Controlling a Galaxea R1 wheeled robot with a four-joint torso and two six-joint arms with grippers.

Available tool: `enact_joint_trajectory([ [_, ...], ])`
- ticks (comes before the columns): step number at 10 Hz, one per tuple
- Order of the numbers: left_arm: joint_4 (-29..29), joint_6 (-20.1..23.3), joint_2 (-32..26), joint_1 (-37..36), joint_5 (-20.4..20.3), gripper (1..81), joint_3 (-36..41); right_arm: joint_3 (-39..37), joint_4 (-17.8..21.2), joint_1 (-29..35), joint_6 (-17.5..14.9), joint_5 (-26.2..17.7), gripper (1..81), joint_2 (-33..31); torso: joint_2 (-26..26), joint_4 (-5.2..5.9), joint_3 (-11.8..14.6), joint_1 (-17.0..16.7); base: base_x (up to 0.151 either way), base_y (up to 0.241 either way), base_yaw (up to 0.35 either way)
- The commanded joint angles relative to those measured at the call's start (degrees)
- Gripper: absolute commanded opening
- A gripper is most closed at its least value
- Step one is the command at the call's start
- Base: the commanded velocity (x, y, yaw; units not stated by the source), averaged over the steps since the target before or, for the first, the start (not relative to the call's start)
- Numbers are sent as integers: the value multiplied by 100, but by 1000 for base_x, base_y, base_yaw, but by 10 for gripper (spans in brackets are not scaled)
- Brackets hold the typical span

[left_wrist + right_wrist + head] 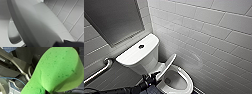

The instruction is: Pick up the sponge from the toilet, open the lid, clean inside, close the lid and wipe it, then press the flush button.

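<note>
Sponge: bright green, pinched in your right claw | your left claw: at the edge of the lid, open or closed you cannot tell | lid: tilted half-up over the toilet bowl

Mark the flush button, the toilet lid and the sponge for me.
Small round dark flush button (pixel 141 46): head view, its centre.
White oval plastic toilet lid (pixel 168 63): head view, middle of the raised panel.
Bright green flat sponge (pixel 60 69): right wrist view, middle of its broad face.
</note>
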Motion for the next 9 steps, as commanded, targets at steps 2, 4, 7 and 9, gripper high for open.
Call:
enact_joint_trajectory([
  [2, 164, 1, -176, -1020, -144, 811, -344, -34, -162, -311, 14, -275, 10, -40, 0, 0, 0, 0, 0, 0, 0],
  [4, 181, -156, -255, -1099, -171, 811, -573, -43, -162, -329, 14, -275, 10, -49, 0, 0, 0, 0, 0, 0, 0],
  [7, 225, -280, -360, -1284, -162, 811, -758, -34, -162, -363, 14, -283, 10, -40, 0, 0, 2, 0, 0, 0, 0],
  [9, 340, -289, -466, -1327, -214, 811, -670, -43, -162, -390, 14, -284, 10, -40, 0, 0, 2, 0, 0, 0, 0],
])
